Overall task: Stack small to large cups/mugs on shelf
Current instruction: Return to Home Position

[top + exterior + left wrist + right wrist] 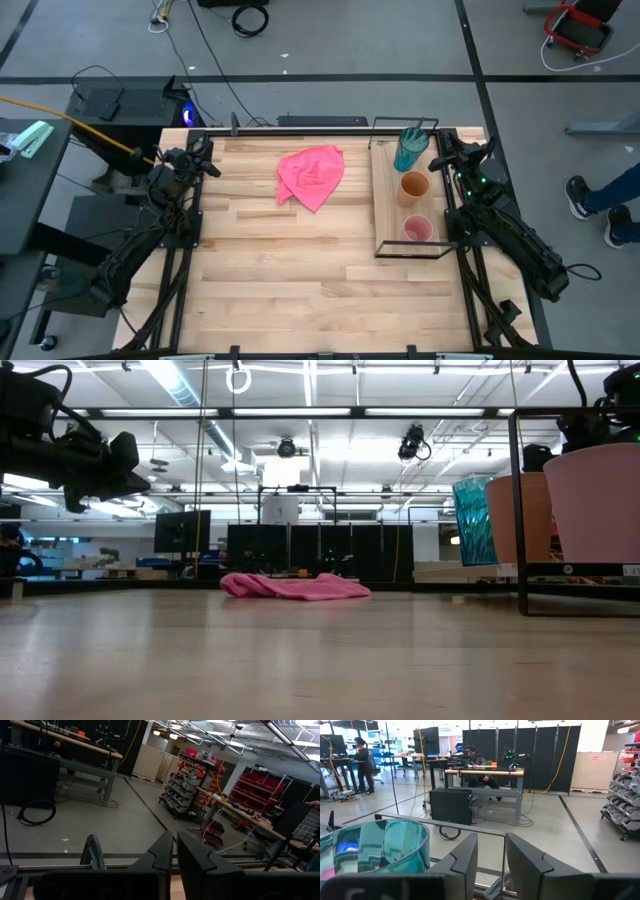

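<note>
Three cups stand upright in a row on the light-wood shelf (385, 205) at the table's right side. The teal cup (409, 149) is farthest, the orange cup (414, 187) is in the middle and the pink cup (417, 229) is nearest. They also show in the low view: the teal cup (474, 525), the orange cup (520, 520) and the pink cup (598, 505). My right gripper (437, 160) hovers just right of the teal cup (375, 845), slightly open and empty. My left gripper (208, 160) is shut and empty at the table's far left.
A crumpled pink cloth (312, 175) lies on the table's far middle, left of the shelf, and also shows in the low view (295, 587). The shelf's black wire frame (520, 510) rises around the cups. A person's legs (600, 195) show on the floor beyond the table's right edge.
</note>
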